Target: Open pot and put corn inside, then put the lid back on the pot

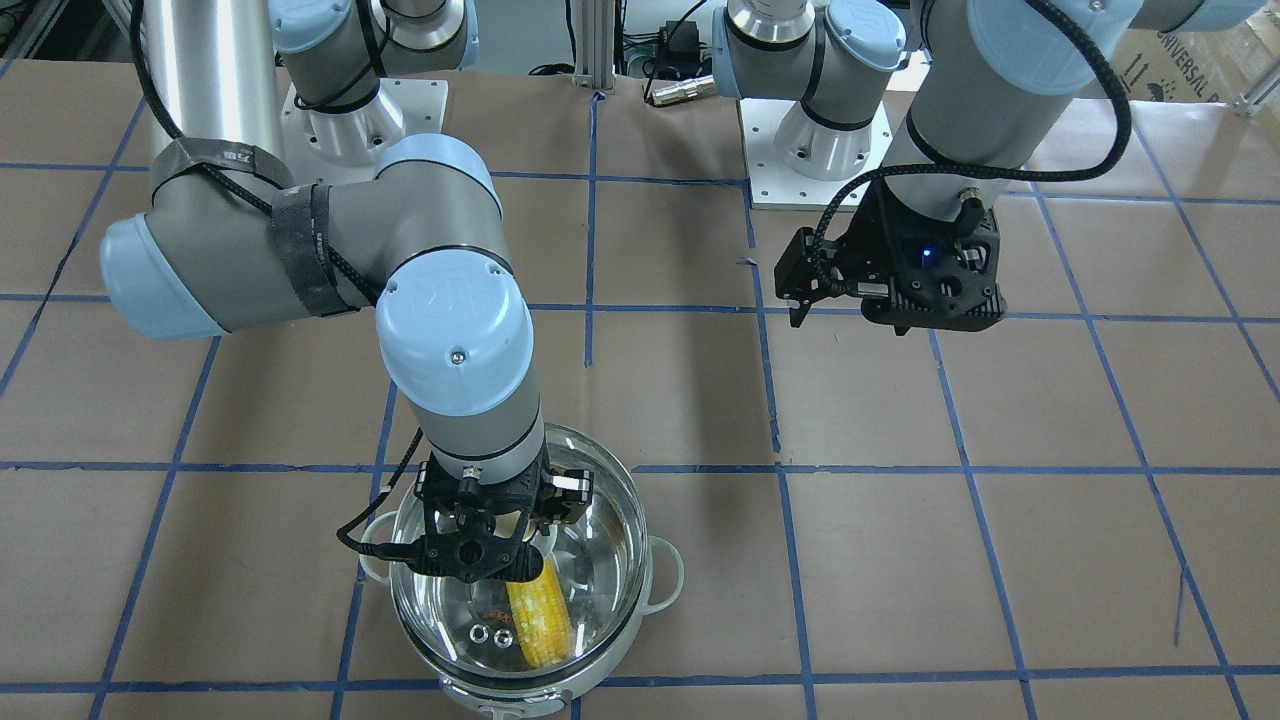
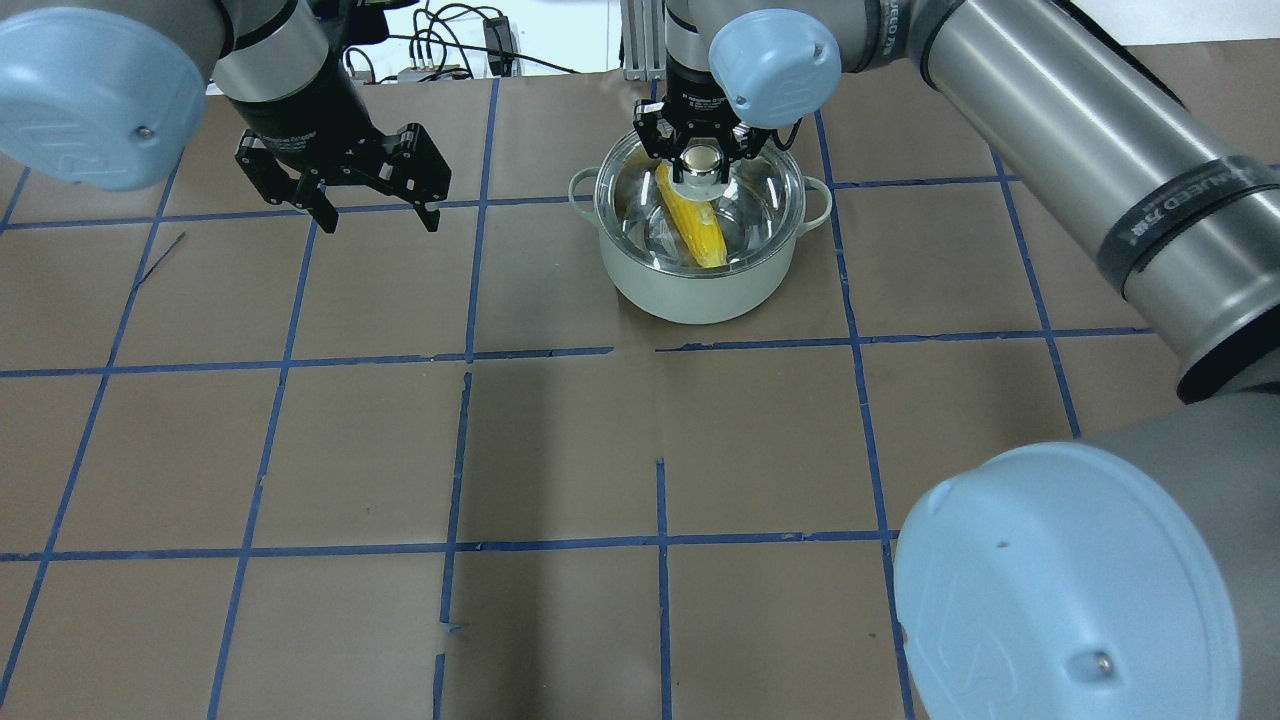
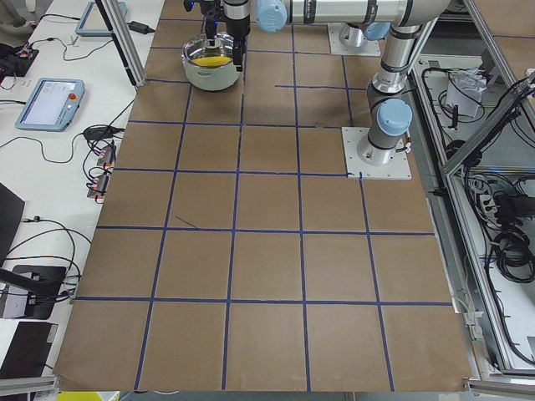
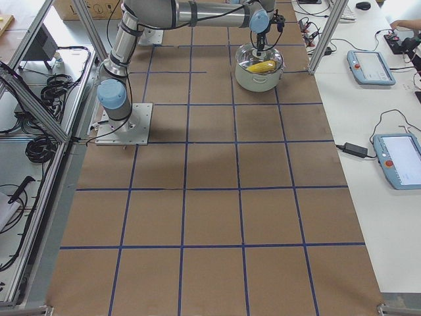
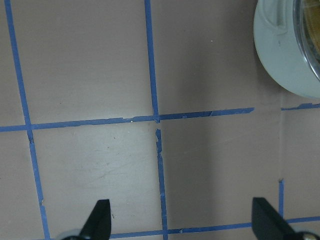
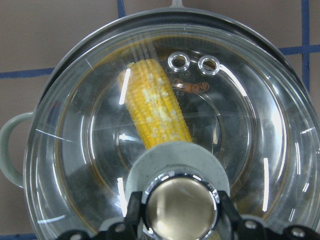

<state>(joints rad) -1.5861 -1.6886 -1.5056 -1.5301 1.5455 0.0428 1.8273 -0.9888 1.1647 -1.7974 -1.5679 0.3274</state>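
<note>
Pot (image 2: 690,295): lid (image 6: 260,115) on, corn (image 6: 157,107) inside.
Right gripper (image 2: 703,162): clamped on lid's knob (image 6: 180,212), over pot.
Left gripper (image 2: 378,208): jaws spread, empty, well apart from pot.

Silver arms (image 1: 400,225), pale-blue joint caps (image 1: 455,345), braided black cables (image 1: 1112,88), seemingly taped bands (image 1: 300,250).

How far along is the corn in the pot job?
Done: the corn lies inside the pot, and the lid looks seated on top. In hand: the right gripper appears clamped on the knob. Remaining: probably just letting go and pulling away. The left gripper hangs open over the table.
</note>
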